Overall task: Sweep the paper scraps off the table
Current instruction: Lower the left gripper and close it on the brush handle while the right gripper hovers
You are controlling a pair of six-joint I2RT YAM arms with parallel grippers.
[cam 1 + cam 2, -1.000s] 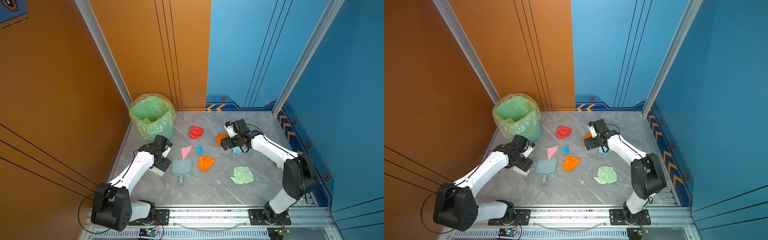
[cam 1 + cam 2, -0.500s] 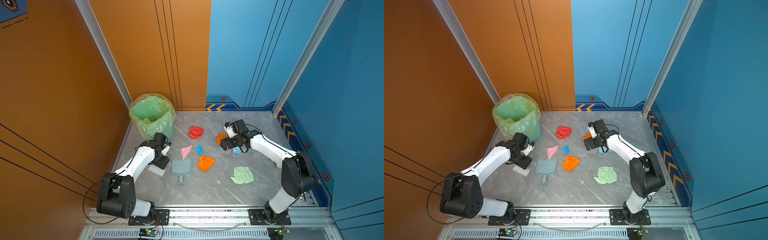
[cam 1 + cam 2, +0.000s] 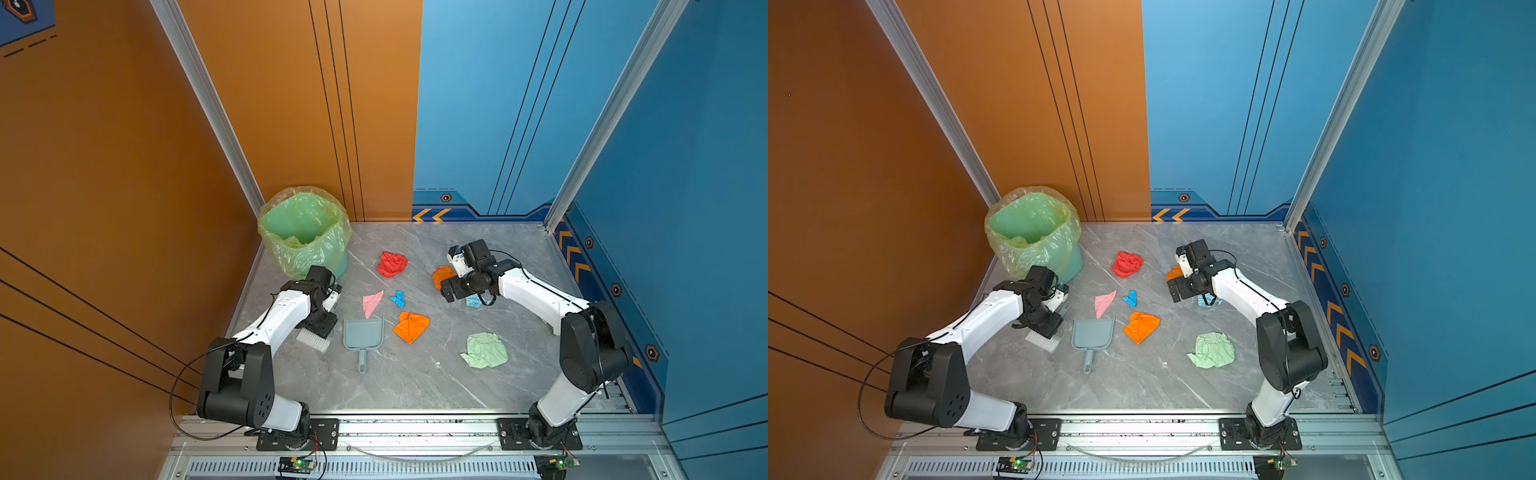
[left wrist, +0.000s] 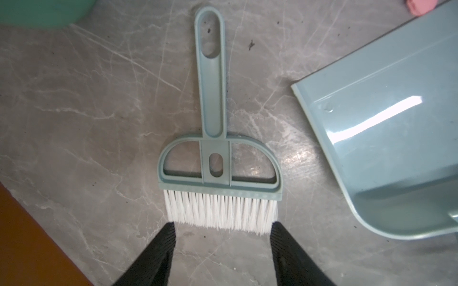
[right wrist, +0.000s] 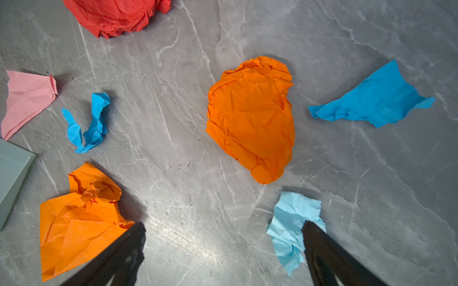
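Grey marble bench [image 3: 415,382], rails all round, and the scraps are all on it, loose across the middle and right. Far-left corner: one bin [image 3: 303,232] with a yellow-green bag. One dustpan [image 3: 362,334] lies left of centre, mouth toward the pink scrap [image 3: 371,302], which reaches its lip. Just left of the pan, one brush [image 4: 218,161] lies flat.

The left pincer [image 4: 223,230] is over the bristle end, jaws apart, one fingertip at each end of the bristle row. I cannot tell if they touch it. In both top views the arm hides most of the brush; only the wrist view shows its handle.

Scraps, big to small: two pale green [image 3: 485,350], one mostly hidden under the right arm, two orange [image 3: 411,327] [image 5: 250,118], one red [image 3: 392,264], the pink, two bright blue [image 3: 398,298] [image 5: 371,99], one light blue [image 5: 292,218]. Nine counted.

The right pincer [image 5: 223,227] hangs wide open above bare marble, holding nothing, one fingertip over the light blue scrap. In both top views that arm covers part of the far orange scrap and hides the second bright blue one.
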